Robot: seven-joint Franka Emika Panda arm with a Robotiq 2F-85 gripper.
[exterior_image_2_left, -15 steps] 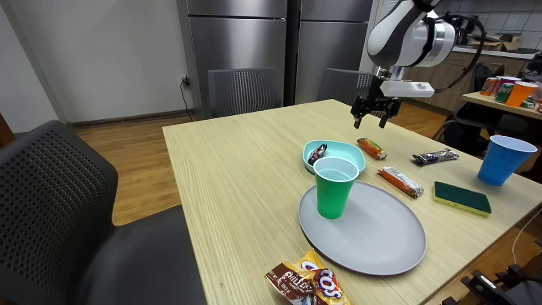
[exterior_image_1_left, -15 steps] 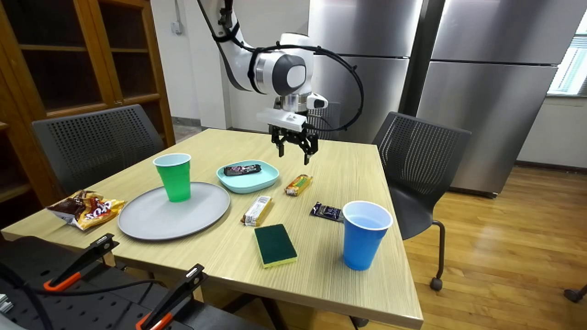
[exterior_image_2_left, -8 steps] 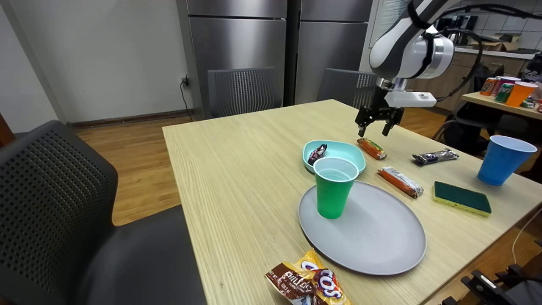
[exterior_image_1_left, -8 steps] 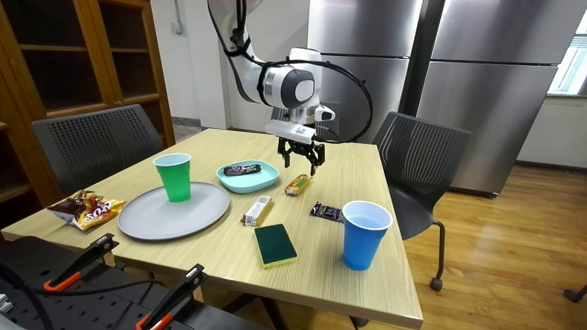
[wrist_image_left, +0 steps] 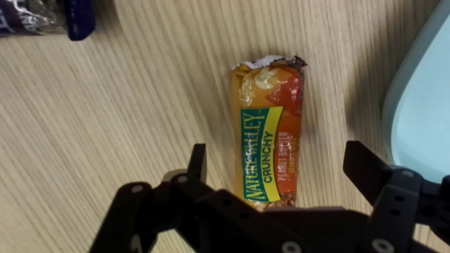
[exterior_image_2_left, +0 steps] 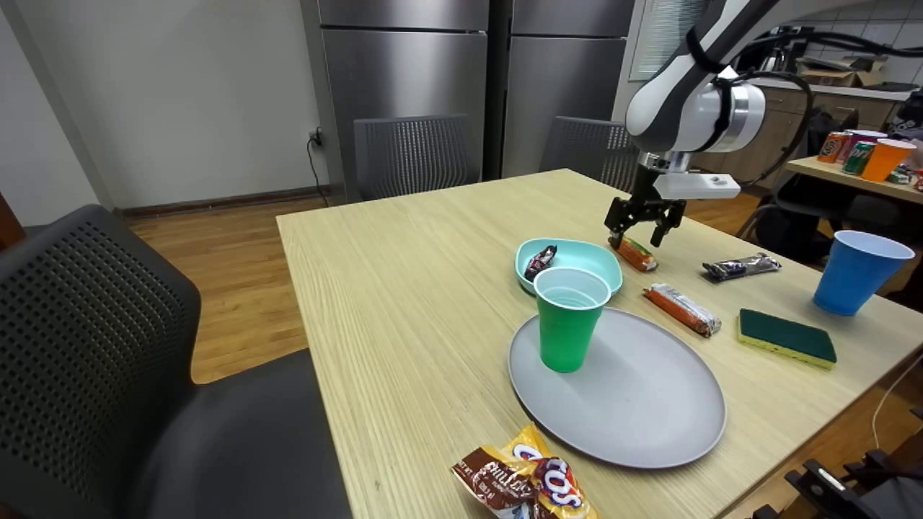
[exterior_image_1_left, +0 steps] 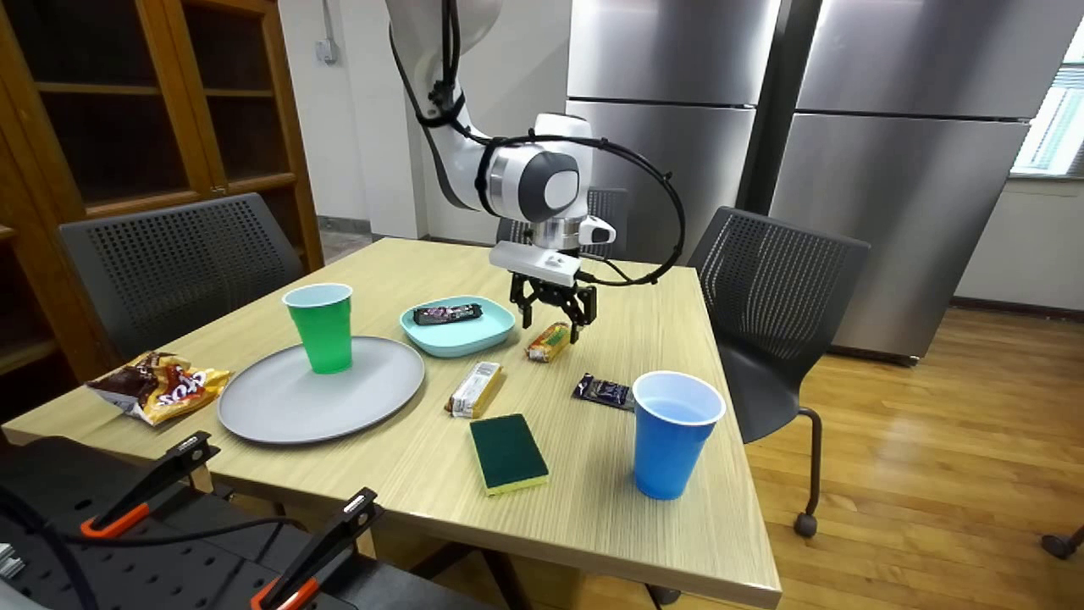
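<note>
My gripper [wrist_image_left: 276, 158] is open and empty. Its two black fingertips stand on either side of a Nature Valley granola bar [wrist_image_left: 269, 140] in an orange wrapper, with a gap on each side. In both exterior views the gripper [exterior_image_1_left: 550, 329] [exterior_image_2_left: 635, 239] is low over this bar [exterior_image_1_left: 549, 343] [exterior_image_2_left: 639, 257], which lies on the table. The bar's near end is hidden behind the gripper in the wrist view. A light teal dish [wrist_image_left: 429, 105] is close beside the right finger. It holds a dark-wrapped bar [exterior_image_1_left: 447, 314].
A white-and-orange wrapped bar [exterior_image_1_left: 476, 390], a dark blue wrapped bar [exterior_image_1_left: 603, 390], a green sponge [exterior_image_1_left: 509, 449] and a blue cup [exterior_image_1_left: 669, 449] lie or stand nearer the camera. A green cup [exterior_image_1_left: 323, 330] stands on a grey plate [exterior_image_1_left: 279, 398]. A snack bag [exterior_image_2_left: 526, 479] lies beside the plate.
The arm has come down toward the granola bar, so the gripper is now low around it. The gripper has stayed open. The things on the table have not moved.
</note>
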